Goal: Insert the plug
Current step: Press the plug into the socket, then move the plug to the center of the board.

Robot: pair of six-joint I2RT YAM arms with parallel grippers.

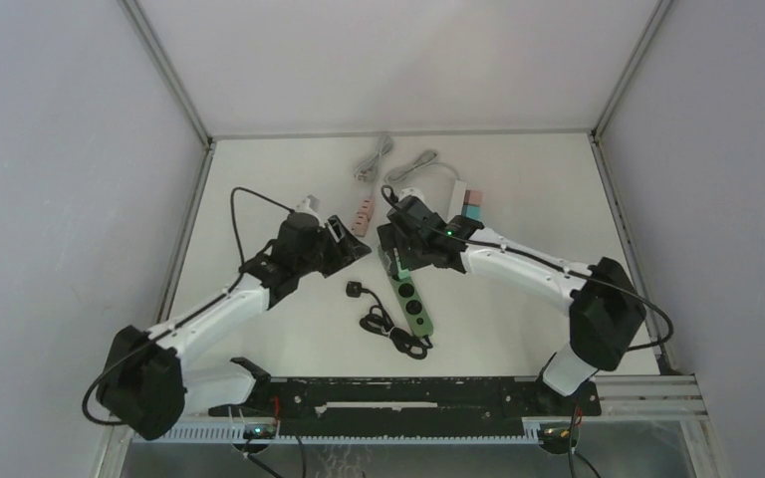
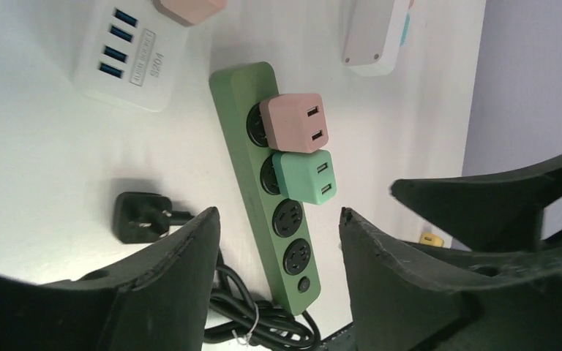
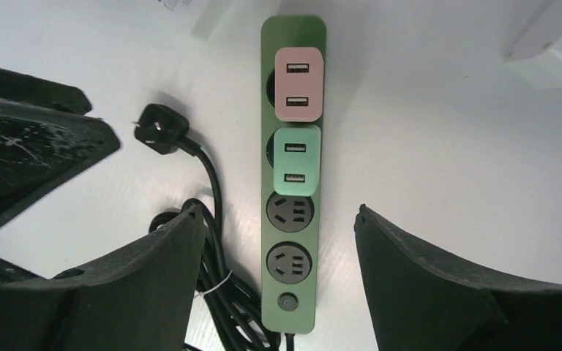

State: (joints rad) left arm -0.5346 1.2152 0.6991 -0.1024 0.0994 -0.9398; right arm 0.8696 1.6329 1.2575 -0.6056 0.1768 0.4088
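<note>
We see the green strip (image 3: 290,33) lying flat on the table (image 3: 446,146). A pink adapter (image 3: 299,82) and a mint adapter (image 3: 296,162) sit in its two far sockets, edge to edge, and the two sockets nearer the switch are free. The black plug (image 3: 159,130) is in no socket. It lies on the table beside the strip, apart from it, on the left arm's side, and its cable (image 3: 216,285) runs to a tied coil by the switch end. The left gripper (image 2: 276,216) and right gripper (image 3: 279,212) both look down on the strip, fingers spread wide, nothing held.
</note>
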